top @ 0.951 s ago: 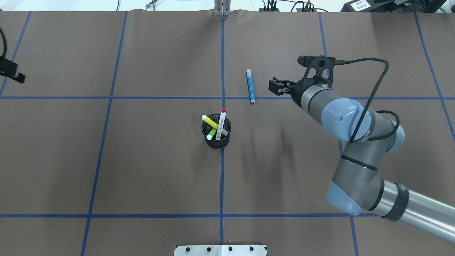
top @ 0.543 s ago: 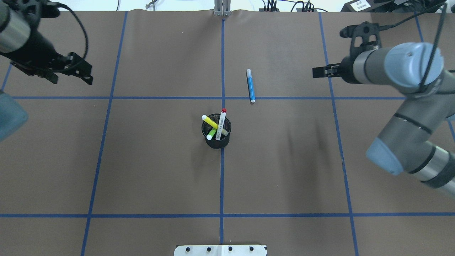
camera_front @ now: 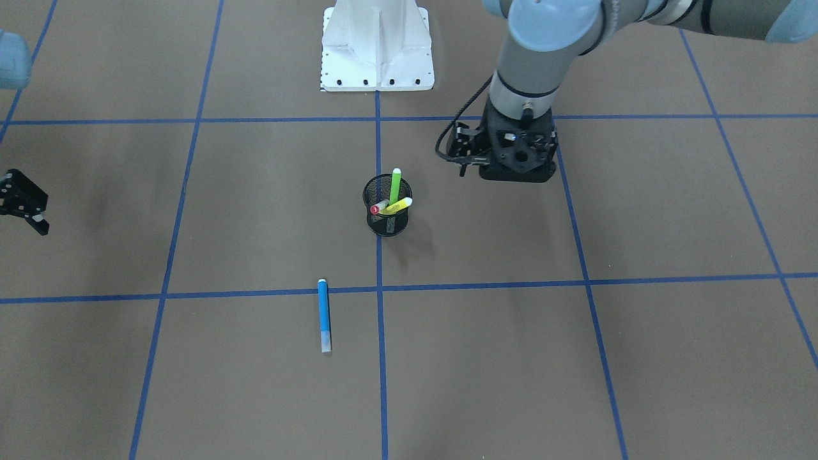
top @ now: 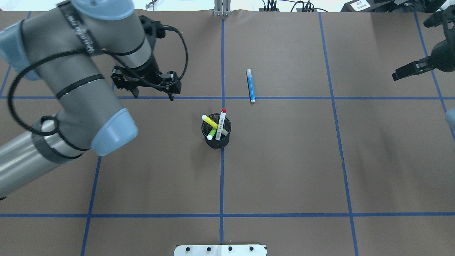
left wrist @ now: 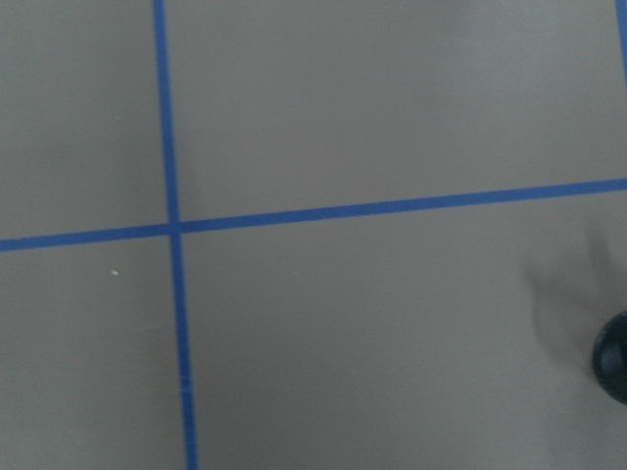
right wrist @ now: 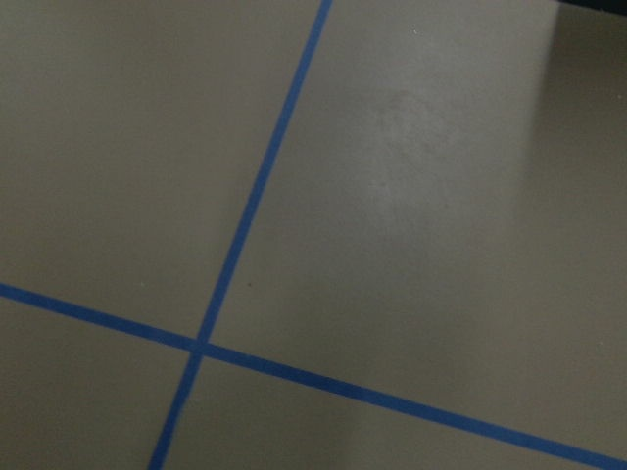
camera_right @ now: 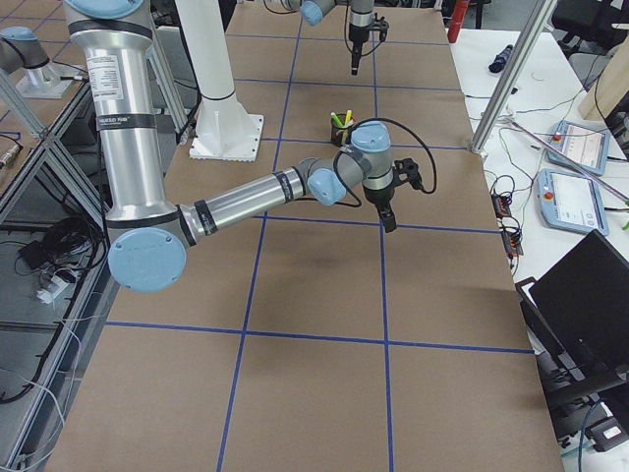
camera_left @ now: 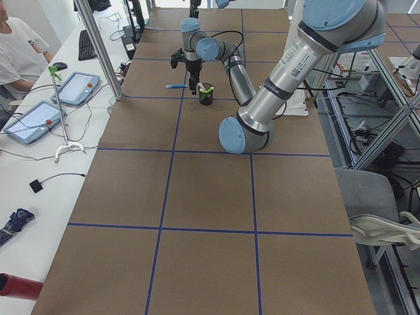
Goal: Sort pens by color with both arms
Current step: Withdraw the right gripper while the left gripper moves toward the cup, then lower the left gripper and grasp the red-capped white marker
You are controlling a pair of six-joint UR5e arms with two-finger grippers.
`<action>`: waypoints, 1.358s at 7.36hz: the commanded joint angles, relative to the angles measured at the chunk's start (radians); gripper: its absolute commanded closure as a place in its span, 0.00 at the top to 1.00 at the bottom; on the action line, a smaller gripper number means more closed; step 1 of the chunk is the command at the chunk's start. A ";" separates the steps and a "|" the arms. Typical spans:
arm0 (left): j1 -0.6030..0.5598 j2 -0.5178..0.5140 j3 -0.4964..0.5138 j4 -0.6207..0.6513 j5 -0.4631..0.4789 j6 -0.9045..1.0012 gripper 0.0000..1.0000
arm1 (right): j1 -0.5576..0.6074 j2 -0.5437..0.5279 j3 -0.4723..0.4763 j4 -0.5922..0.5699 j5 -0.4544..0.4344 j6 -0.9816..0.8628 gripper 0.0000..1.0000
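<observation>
A black mesh cup (top: 217, 139) (camera_front: 387, 222) stands at the table's middle. It holds a yellow pen (top: 209, 121) (camera_front: 397, 206), a lime green pen (top: 212, 133) (camera_front: 395, 184) and a red-and-white pen (top: 222, 121) (camera_front: 378, 208). A blue pen (top: 251, 85) (camera_front: 324, 315) lies flat beyond the cup, on the right arm's side. My left gripper (top: 153, 95) (camera_front: 516, 171) is open and empty, points down, and hangs to the left of the cup and a little beyond it. My right gripper (top: 397, 75) (camera_front: 35, 220) hangs far off at the right edge; its jaws stand open.
Blue tape lines (top: 222, 177) divide the brown table into squares. The white base mount (camera_front: 377, 61) (top: 220, 250) sits at the robot's edge. My left arm's elbow (top: 110, 135) hangs over the left half. Both wrist views show table and tape, and the left one also the edge of the cup.
My left arm has swung in from the left edge toward the cup. My right arm has drawn back from beside the blue pen to the far right edge. No pen has moved.
</observation>
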 commanded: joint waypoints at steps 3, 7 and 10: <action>0.052 -0.261 0.425 -0.151 -0.063 -0.012 0.95 | 0.070 -0.035 -0.062 -0.028 0.139 -0.141 0.99; 0.116 -0.254 0.460 -0.173 -0.072 -0.084 0.70 | 0.073 -0.044 -0.060 -0.019 0.132 -0.141 0.99; 0.116 -0.253 0.465 -0.194 -0.065 -0.078 0.65 | 0.079 -0.052 -0.060 -0.016 0.132 -0.141 0.99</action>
